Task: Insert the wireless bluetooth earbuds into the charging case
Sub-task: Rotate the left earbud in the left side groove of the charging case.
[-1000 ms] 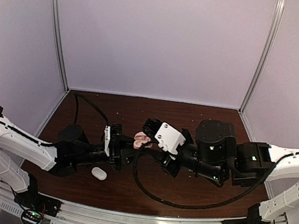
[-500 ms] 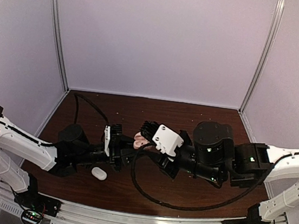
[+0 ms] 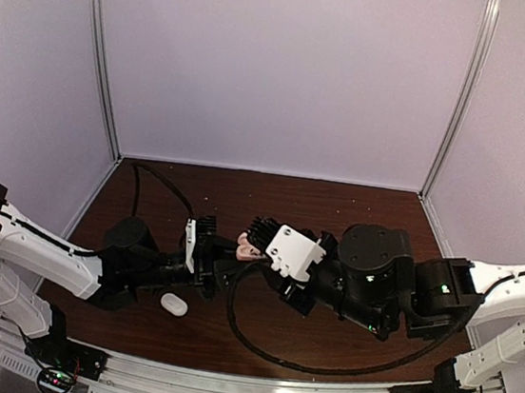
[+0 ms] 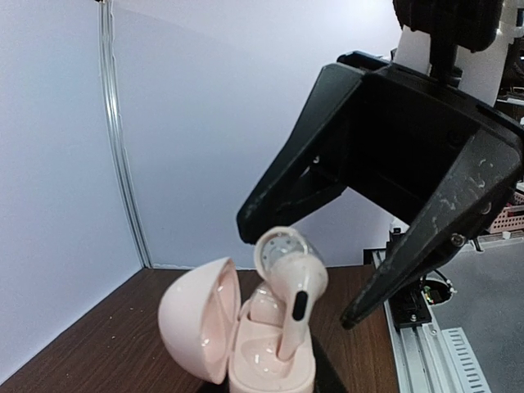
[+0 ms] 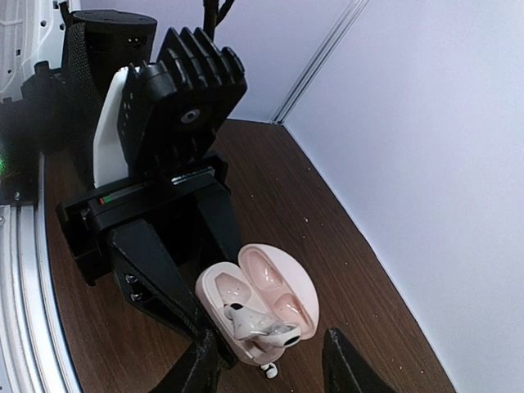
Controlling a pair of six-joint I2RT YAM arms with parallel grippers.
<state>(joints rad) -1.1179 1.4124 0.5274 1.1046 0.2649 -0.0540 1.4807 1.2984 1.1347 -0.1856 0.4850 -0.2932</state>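
Earbud [image 4: 288,299] in case [image 4: 205,323]: wrist views only

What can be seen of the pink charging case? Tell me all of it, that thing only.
The charging case is a small, glossy pale-pink plastic clamshell, hinged open, its rounded lid swung back to show two moulded hollows. One earbud stands stem-down in one well of the base, head sticking out; the other well looks empty. The left gripper clamps the base between its fingers. The right gripper hangs open around the earbud, clear of the case.
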